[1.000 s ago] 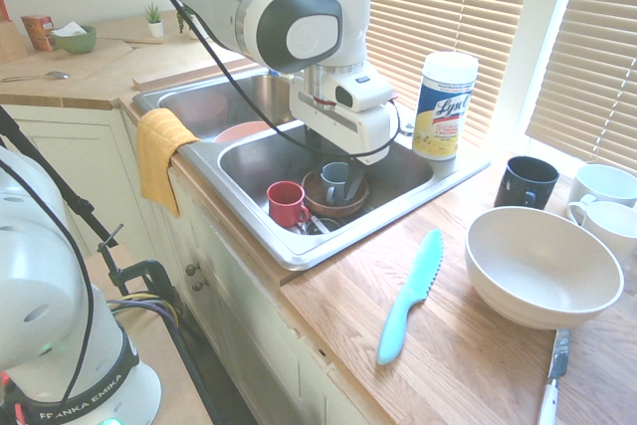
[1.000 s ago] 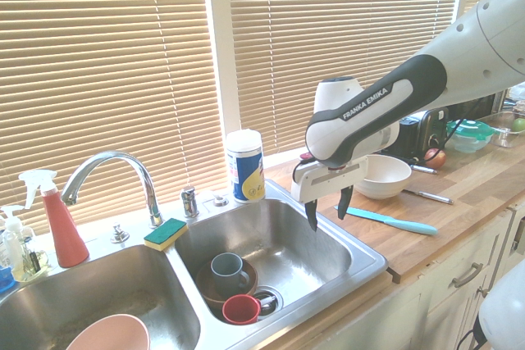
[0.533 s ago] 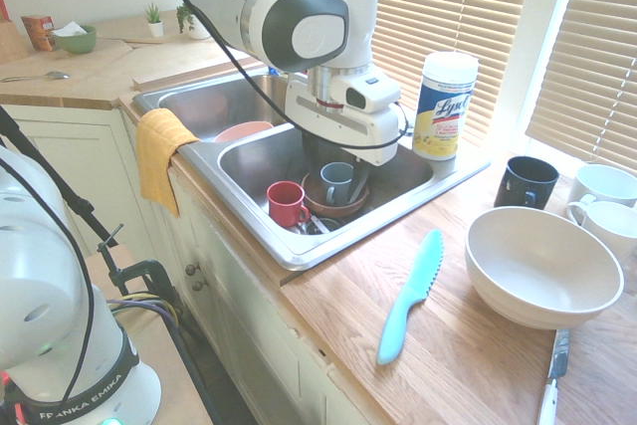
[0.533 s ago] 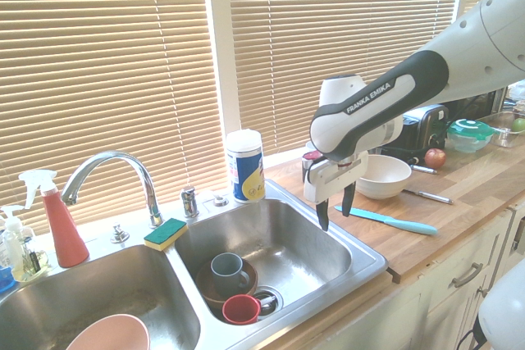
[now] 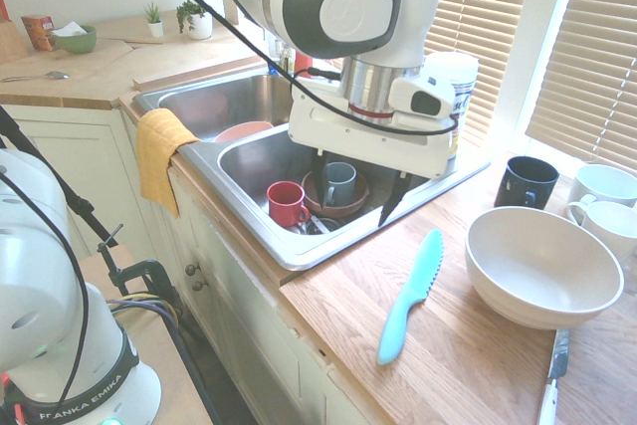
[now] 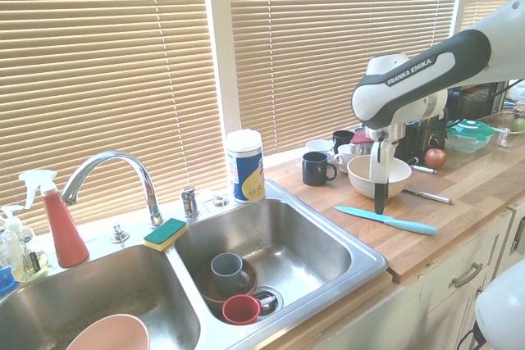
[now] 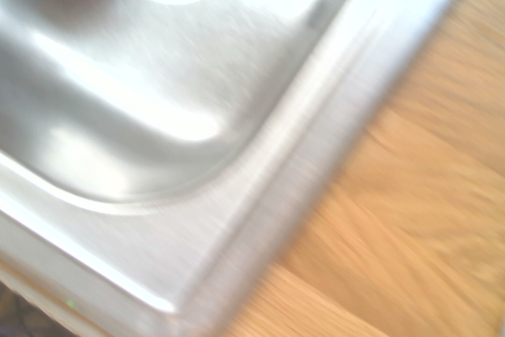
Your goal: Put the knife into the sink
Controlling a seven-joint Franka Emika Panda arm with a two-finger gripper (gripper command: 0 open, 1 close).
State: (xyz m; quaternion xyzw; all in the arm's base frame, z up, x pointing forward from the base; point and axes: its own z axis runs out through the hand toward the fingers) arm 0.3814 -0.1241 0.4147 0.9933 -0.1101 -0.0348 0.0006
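The all-turquoise knife (image 5: 411, 296) lies flat on the wooden counter between the sink and a white bowl, its handle toward the counter's front edge; the second exterior view shows the knife (image 6: 385, 219) just right of the basin. The steel double sink (image 5: 299, 246) (image 6: 361, 272) holds dishes, and its rim (image 7: 260, 219) crosses the blurred wrist view beside the wood. My gripper (image 5: 353, 196) hangs open and empty over the sink's right rim, fingers pointing down. From the other side the gripper (image 6: 379, 202) shows edge-on, just above the knife's blade end.
A red cup (image 5: 286, 203) and a grey mug (image 5: 338, 183) in a brown bowl sit in the right basin. A white bowl (image 5: 542, 266), black mug (image 5: 526, 182), white mugs (image 5: 605, 186) and a metal-bladed knife (image 5: 552, 375) crowd the counter. A wipes canister (image 6: 244, 165) stands behind the sink.
My arm has swung from above the right basin to the sink's counter-side rim, close to the turquoise knife. The fingers stayed open. The knife has not moved.
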